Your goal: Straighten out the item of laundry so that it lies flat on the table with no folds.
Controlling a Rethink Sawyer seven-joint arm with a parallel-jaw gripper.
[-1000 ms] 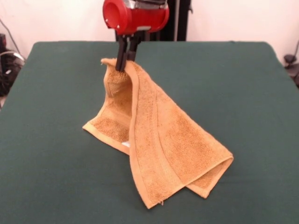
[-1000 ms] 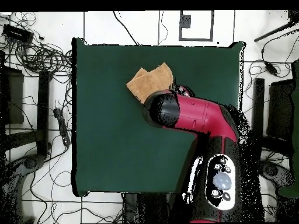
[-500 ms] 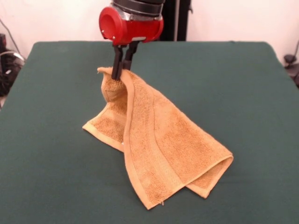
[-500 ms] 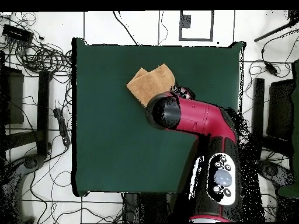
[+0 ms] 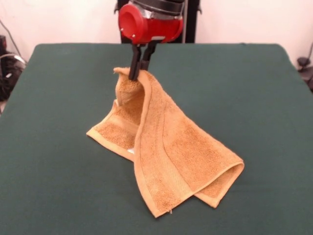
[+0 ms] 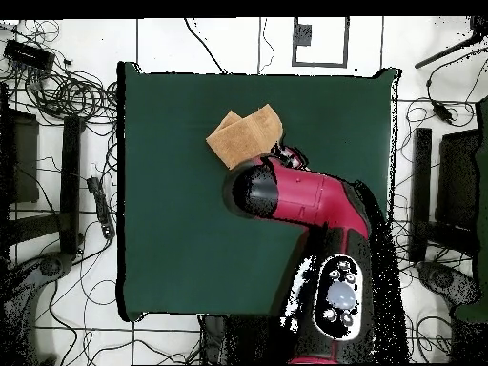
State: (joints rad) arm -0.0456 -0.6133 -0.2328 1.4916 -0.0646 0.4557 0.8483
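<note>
Our gripper (image 5: 138, 73), upper centre of frame, pinches the towel (image 5: 166, 156) corner aloft so its folds can fall open over the table (image 5: 49, 171).

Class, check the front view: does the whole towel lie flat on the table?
No: the tool holds one corner of the towel up above the table.

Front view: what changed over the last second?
The gripper, shut on a raised corner of the towel, swung first toward the picture's left, then back to the right, ending a little right of where it began. The pinched corner followed it, and the hanging fold shifted with it. The grip stayed as it was; the towel's lower part stayed put on the table, still folded over itself.
</note>
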